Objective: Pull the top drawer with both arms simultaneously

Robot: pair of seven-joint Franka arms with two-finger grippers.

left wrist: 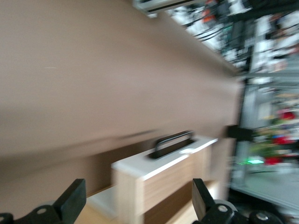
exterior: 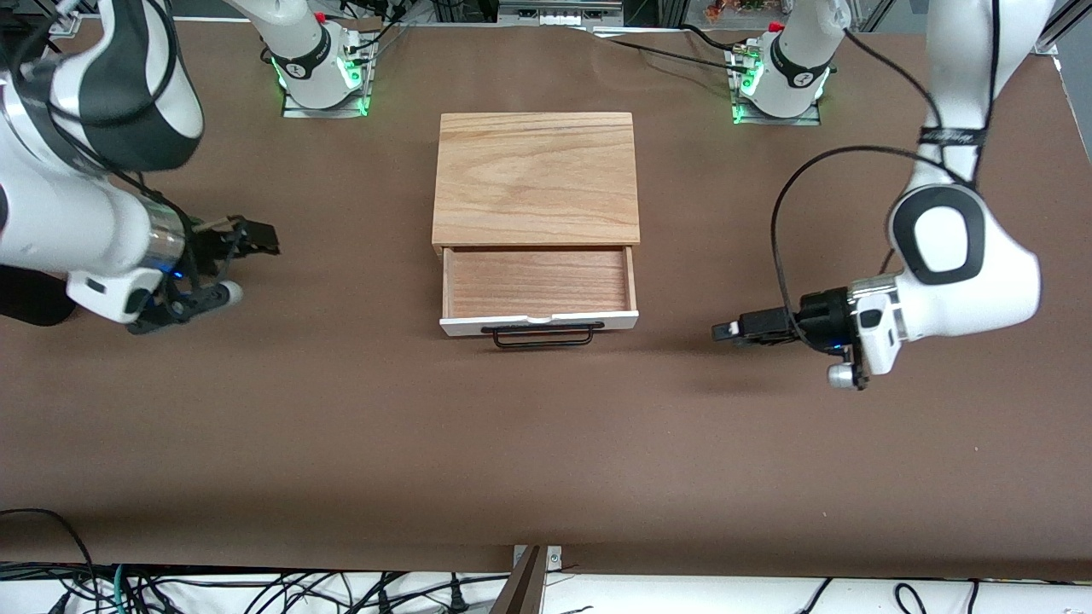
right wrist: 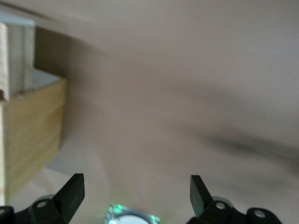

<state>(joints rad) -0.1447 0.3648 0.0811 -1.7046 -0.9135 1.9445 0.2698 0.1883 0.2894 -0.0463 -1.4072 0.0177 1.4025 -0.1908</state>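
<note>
Already slid out, the top drawer [exterior: 539,290] lies between the empty, spread left hand [exterior: 725,332] and the equally spread right hand [exterior: 256,239], its handle [exterior: 543,335] running 3-to-9 between them.

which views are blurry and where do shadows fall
Front view: sharp, top drawer open, soft shadows on the table under both arms. Left wrist view: smeared, handle readable. Right wrist view: smeared, dark streak on the table, cabinet soft.
</note>
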